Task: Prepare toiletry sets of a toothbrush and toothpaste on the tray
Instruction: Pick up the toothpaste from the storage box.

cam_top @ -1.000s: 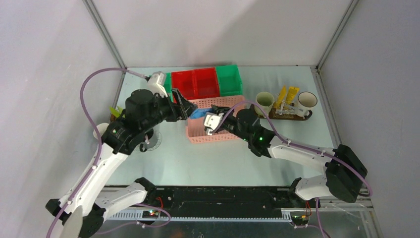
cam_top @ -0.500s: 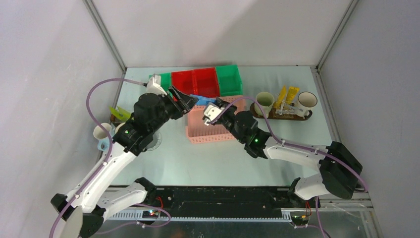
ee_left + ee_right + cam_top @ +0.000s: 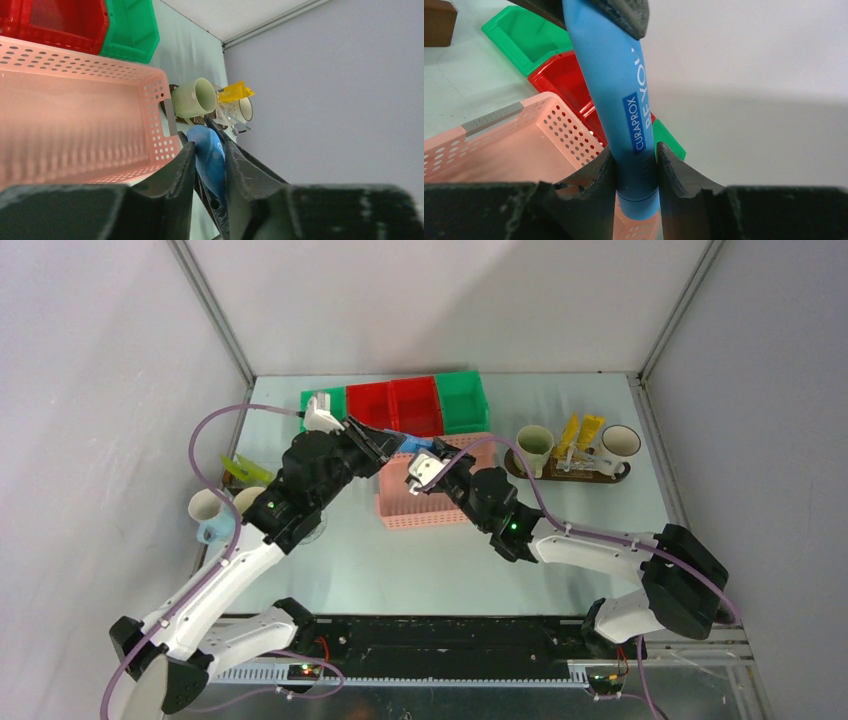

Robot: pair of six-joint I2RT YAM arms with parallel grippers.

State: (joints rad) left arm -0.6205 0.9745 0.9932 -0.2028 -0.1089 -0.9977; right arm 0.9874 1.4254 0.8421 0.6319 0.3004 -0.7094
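Observation:
A blue toothpaste tube [image 3: 409, 446] hangs in the air above the back edge of the pink basket [image 3: 432, 508], held at both ends. My right gripper [image 3: 436, 454] is shut on its cap end [image 3: 636, 195]. My left gripper [image 3: 391, 444] is closed round the flat end of that tube [image 3: 210, 160], with both fingers touching it. The dark wooden tray [image 3: 623, 474] lies at the back right. On it stand a pale green mug [image 3: 533, 447] and a white mug [image 3: 621, 443], with two yellow tubes [image 3: 580, 430] and a clear brush [image 3: 574, 461] between them.
Red and green bins [image 3: 400, 405] line the back, just behind the basket. At the far left stand more mugs [image 3: 206, 506], a green tube [image 3: 241, 469] and a clear round disc [image 3: 310, 530]. Grey walls close in on both sides.
Both arms shifted slightly toward the bins. My left gripper's fingers closed onto the tube's free end while the right kept its hold.

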